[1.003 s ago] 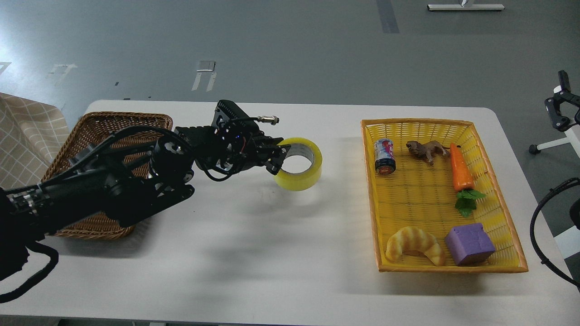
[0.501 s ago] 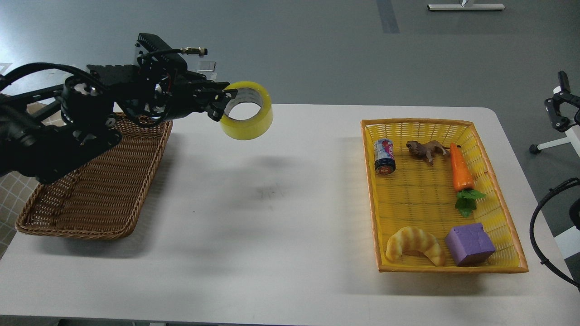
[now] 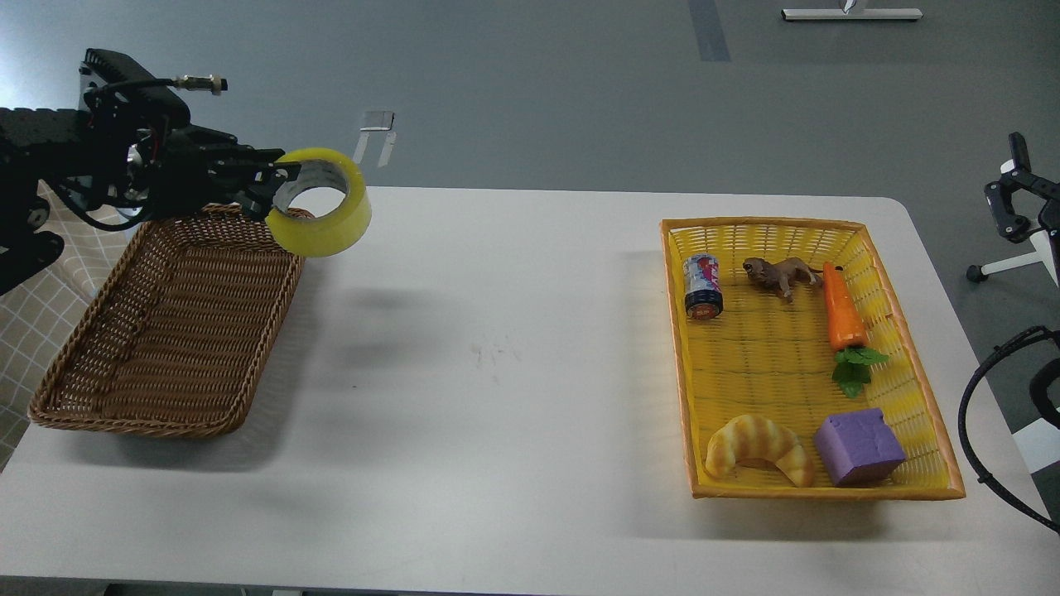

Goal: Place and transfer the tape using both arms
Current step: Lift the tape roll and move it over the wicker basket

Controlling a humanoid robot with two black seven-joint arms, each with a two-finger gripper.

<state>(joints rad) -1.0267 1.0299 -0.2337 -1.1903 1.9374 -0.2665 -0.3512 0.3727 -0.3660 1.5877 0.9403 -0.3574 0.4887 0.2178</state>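
At the left tool's (image 3: pixel 269 186) tip hangs the clamped tape (image 3: pixel 319 201).

white table (image 3: pixel 530 463) on grey floor (image 3: pixel 530 83) with tape marks.

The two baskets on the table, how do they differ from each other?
The brown wicker basket on the left is dark woven cane, while the yellow basket on the right is bright yellow with an orange rim. The brown wicker basket holds nothing that shows; the yellow basket holds a can, a toy animal, a carrot, a croissant and a purple block. Both are shallow, rectangular and rest on the white table.
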